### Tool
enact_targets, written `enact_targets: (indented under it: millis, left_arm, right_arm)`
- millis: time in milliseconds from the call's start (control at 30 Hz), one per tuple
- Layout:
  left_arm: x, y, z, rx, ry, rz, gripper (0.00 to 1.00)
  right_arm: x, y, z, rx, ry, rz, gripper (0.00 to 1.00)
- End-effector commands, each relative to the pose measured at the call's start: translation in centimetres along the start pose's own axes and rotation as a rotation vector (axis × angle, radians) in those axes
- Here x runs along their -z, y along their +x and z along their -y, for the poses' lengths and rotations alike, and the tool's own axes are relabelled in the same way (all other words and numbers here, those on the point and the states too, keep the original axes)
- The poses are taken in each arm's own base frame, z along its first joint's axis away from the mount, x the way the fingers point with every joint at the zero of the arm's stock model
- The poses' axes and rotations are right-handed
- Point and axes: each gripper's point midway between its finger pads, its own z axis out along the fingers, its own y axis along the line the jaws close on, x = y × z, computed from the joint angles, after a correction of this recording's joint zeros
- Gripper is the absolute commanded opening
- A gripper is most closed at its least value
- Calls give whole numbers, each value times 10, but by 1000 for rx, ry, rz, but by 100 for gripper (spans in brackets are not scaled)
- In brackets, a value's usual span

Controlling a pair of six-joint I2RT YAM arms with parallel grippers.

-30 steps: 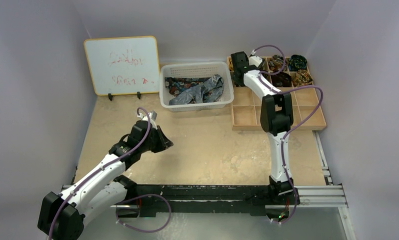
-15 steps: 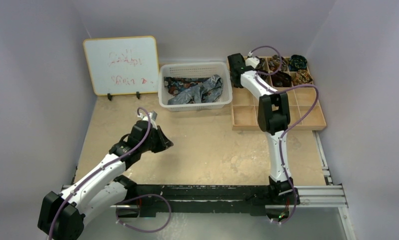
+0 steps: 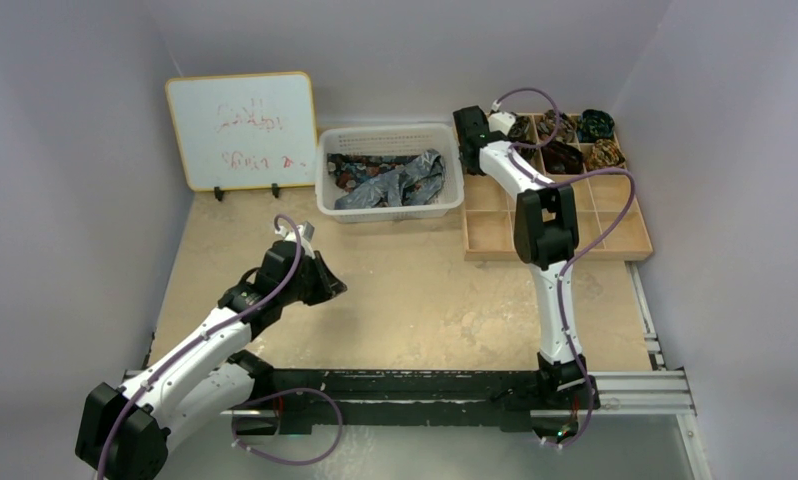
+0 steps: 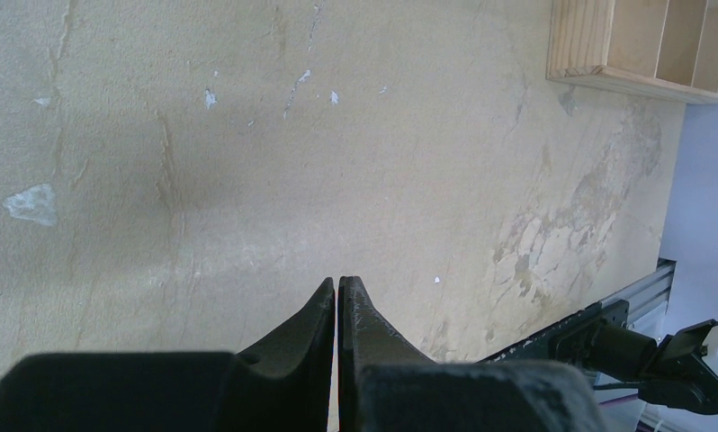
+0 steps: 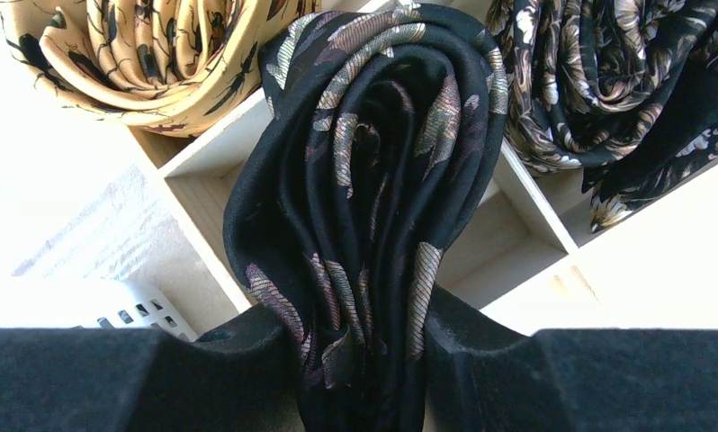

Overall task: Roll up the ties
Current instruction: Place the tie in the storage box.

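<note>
R gripper [image 5: 360, 335] is clamped on the black roll [image 5: 364, 180]; fingers pinch its lower end from both sides, and the squeeze looks like what keeps the coil from springing loose; the rest of the roll stands up beyond the fingertips, spiral facing the wrist cam.

Behind the roll, past the fingertips, sits the wooden tray [image 5: 528, 205]; one open cell lies directly beyond the pinch, so I'd judge this is the drop spot. The yellow roll [image 5: 139, 54] sits up-left of the fingers in its own cell; the floral roll [image 5: 625, 90] up-right, across a divider; each coil gets a cell so the walls hold it shut. Whether the black roll's far end already touches the tray, can't tell from this angle.

L gripper [image 4: 338, 297] has fingers pressed together, nothing between them; it hangs over the bare table [image 4: 247, 135], tray corner far off beyond the tips to the right; parked out of the way, prob. waiting for the next strip.

Loose ties [image 3: 390, 182] lie heaped in the white basket [image 3: 390, 213], just left of the R fingers; so more to roll.
</note>
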Motion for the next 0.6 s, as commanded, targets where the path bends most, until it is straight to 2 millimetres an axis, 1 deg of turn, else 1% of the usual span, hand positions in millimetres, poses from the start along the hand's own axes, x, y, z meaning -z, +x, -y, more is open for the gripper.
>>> enact_targets:
  millis: [0,100,200,333,400,467,567]
  left_arm:
    - [2,-15,18,-21,56,41,2]
    - [1,-14,19,-18,62,38,2]
    - [2,-15,21,-17,67,36,2]
    - [4,-16,21,-13,65,44,3]
    - [6,-16,20,-11,65,48,3]
    - [6,-15,20,-9,65,48,3]
    - [5,-15,20,-8,67,45,3]
  right_arm:
    - [8,35,6,150,16,-77,38]
    - [11,39,11,159,23,-89,47]
    - [15,34,8,155,14,-77,57]
    - [21,26,-3,164,-34,-71,59]
    - [27,19,-6,160,-46,-65,65]
    - [34,14,-7,156,-55,-64,67]
    - [41,13,-9,159,-77,-75,72]
